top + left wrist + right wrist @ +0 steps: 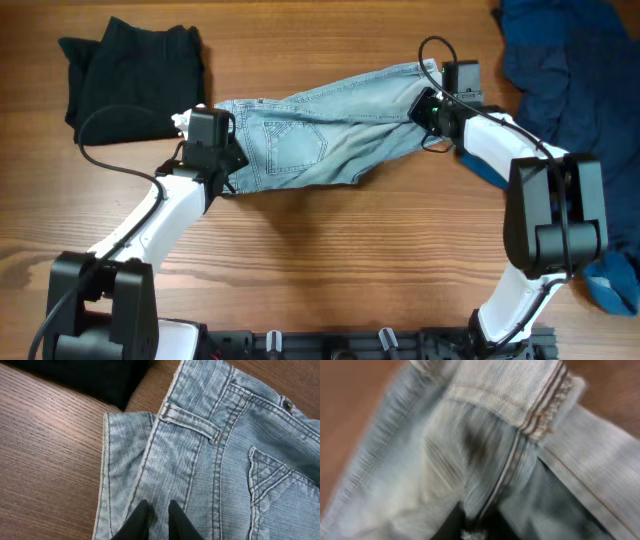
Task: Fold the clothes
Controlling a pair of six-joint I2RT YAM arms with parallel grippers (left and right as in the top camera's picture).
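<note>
Stud [288, 405] on pale jeans [320, 140] too small to read. Stretched across worktop [330, 260], between black garment [135, 75] and dark blue garment [570, 60], the latter cut off by the frame edge. At waistband [190, 417], left end effector [157, 510] nearly closed; grip impossible to tell. In blurred view, right end effector [475, 522] pinching bunched denim.

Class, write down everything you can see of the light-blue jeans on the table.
The jeans are pale, faded blue denim, lying rumpled across the wooden table. Waistband, belt loop, rivet and a stitched back pocket show at the left end, where the left gripper pinches the fabric. The right gripper clamps the bunched, hemmed end on the right. A black garment lies close beside the waistband.
</note>
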